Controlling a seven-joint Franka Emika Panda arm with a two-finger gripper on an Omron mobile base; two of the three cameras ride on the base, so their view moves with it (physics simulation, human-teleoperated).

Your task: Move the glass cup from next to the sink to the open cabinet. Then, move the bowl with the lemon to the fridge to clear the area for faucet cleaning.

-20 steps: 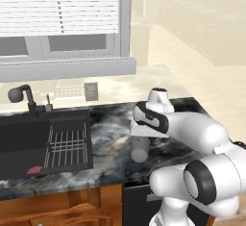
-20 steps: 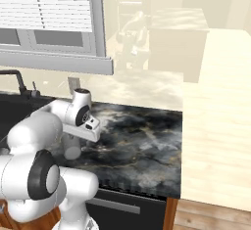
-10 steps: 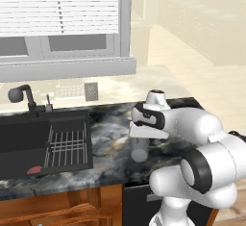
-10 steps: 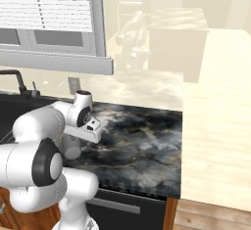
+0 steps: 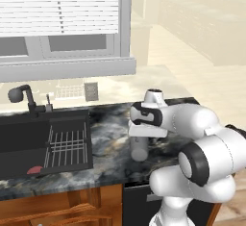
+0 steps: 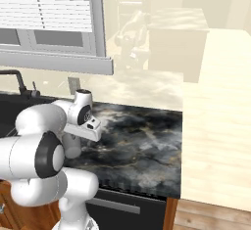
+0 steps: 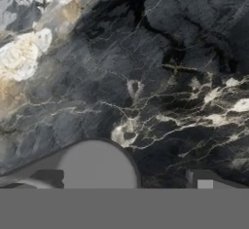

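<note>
One cup (image 5: 139,148) stands upright on the dark counter (image 5: 108,138), right of the sink (image 5: 45,141), directly under my hand. My jaws (image 5: 140,140) are spread wide, holding nothing. I judge I should descend straight, keep the cup centred between both fingers, then close gently so it won't tip.

I see even, diffuse rendered light in both base views; the far room washes out to pale cream and looks hazy. The window blinds (image 5: 60,6) read bright, without glare. The dark marbled counter (image 5: 113,138) stays legible, with faint shadow under the arm. My hand view is soft and coarsely textured.
</note>
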